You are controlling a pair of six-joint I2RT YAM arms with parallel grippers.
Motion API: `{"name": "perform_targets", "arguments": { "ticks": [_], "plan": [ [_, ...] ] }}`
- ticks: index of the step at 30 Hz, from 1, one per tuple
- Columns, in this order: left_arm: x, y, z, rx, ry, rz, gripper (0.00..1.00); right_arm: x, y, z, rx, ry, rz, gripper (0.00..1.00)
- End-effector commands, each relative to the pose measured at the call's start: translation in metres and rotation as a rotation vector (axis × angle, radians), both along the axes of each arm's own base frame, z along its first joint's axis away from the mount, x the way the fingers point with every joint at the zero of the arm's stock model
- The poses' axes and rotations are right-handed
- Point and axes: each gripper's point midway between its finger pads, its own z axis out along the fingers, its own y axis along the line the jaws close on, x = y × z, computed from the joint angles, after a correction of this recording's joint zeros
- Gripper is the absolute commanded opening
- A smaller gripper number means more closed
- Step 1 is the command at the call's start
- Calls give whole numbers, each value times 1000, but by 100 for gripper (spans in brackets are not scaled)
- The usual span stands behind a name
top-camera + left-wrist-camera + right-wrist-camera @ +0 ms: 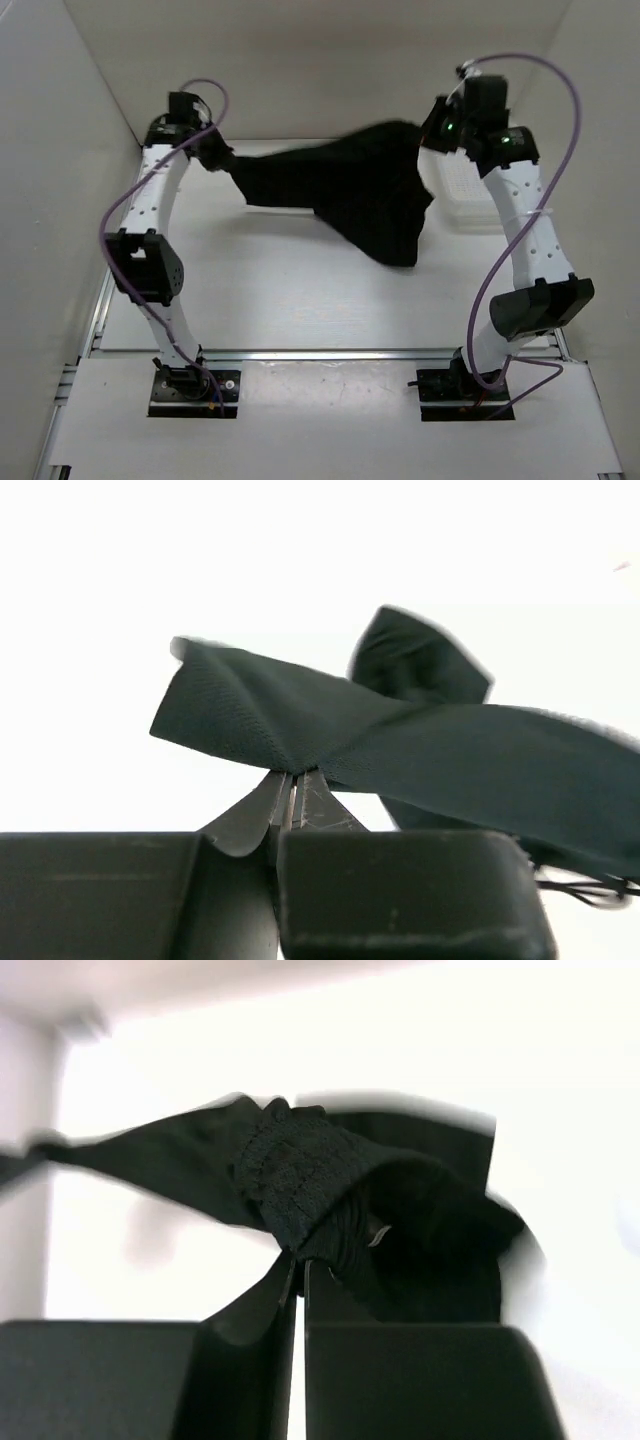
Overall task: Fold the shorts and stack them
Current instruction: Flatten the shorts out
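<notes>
The black shorts hang stretched above the white table between my two grippers, a loose part drooping toward the table at the middle right. My left gripper is shut on the left edge of the shorts, the fabric pinched at the fingertips. At the far right, my right gripper is shut on the ribbed waistband end of the shorts, with the cloth bunched over its tips. A drawstring shows.
A clear plastic bin sits on the table at the right, just beside the right arm and under the hanging cloth's edge. White walls close in on the left, back and right. The table's near edge has a metal rail.
</notes>
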Motion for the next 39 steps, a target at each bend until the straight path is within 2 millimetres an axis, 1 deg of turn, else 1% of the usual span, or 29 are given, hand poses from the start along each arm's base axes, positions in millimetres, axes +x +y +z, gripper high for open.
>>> {"name": "perform_targets", "arguments": {
  "ticks": [1, 3, 4, 5, 6, 7, 8, 9, 10, 11, 12, 13, 14, 15, 16, 17, 20, 23, 24, 25, 27, 28, 30, 31, 32, 34, 36, 38, 39],
  "plan": [
    [-22, 36, 127, -39, -250, 77, 10, 7, -5, 111, 38, -291, 71, 0],
    [-40, 45, 163, -39, -336, 97, 10, 1, -7, 127, 45, -333, 87, 0],
    [-49, 50, 163, -37, -331, 109, 10, -8, -7, 134, 53, -355, 96, 0],
    [-64, 50, 175, -26, -365, 99, 10, -12, -8, 128, 52, -348, 96, 0],
    [-72, 50, 171, -18, -357, 92, 10, -15, -7, 90, 44, -263, 105, 0],
    [-81, 50, 163, -9, -343, 84, 10, -30, -10, 90, 55, -284, 100, 0],
    [-99, 50, 135, 4, -279, 72, 10, -38, -11, 72, 58, -249, 96, 0],
    [-108, 46, 118, 3, -247, 60, 10, -50, -12, 9, 31, -117, 94, 0],
    [-122, 42, 67, 3, -131, 51, 15, -68, -15, 1, 52, -115, 80, 0],
    [-134, 40, 44, -5, -86, 44, 19, -79, -18, -27, 46, -59, 64, 5],
    [-149, 32, 30, -28, -64, 15, 37, -91, -22, -56, 29, 2, 42, 36],
    [-160, 30, 6, -37, -16, 8, 51, -118, -29, -106, 22, 116, 9, 54],
    [-186, 26, -41, -37, 101, -4, 63, -133, -34, -129, 16, 173, -20, 67],
    [-196, 28, -59, -26, 140, 3, 72, -149, -39, -140, 23, 190, -50, 86],
    [-204, 27, -70, -31, 168, 11, 83, -167, -44, -172, 31, 275, -101, 89],
    [-215, 30, -87, -18, 218, 19, 83, -175, -50, -182, 23, 294, -143, 92],
    [-214, 36, -90, 17, 216, 41, 79, -183, -55, -181, 63, 284, -216, 92],
    [-204, 44, -85, 57, 196, 66, 58, -172, -54, -166, 72, 260, -230, 72],
    [-202, 46, -85, 67, 197, 73, 41, -168, -51, -169, 71, 289, -222, 53],
    [-201, 48, -93, 79, 224, 78, 34, -166, -48, -169, 74, 302, -216, 41],
    [-201, 48, -100, 69, 259, 98, 26, -163, -41, -175, 92, 360, -198, 20],
    [-206, 48, -112, 71, 305, 96, 28, -163, -38, -178, 105, 384, -198, 10],
    [-211, 46, -128, 60, 349, 99, 44, -159, -29, -184, 141, 403, -182, 10],
    [-213, 43, -134, 48, 366, 93, 75, -161, -22, -186, 172, 426, -159, 28],
    [-214, 43, -143, 36, 398, 95, 95, -163, -19, -195, 189, 466, -166, 50],
    [-211, 38, -152, 6, 410, 80, 100, -160, -13, -199, 218, 483, -161, 85],
    [-212, 36, -163, -1, 447, 76, 100, -163, -13, -213, 234, 536, -175, 90],
    [-205, 36, -168, -5, 457, 84, 100, -160, -10, -218, 250, 542, -179, 90],
    [-204, 37, -171, 4, 460, 88, 96, -161, -10, -224, 253, 556, -189, 88]
  ]
}}
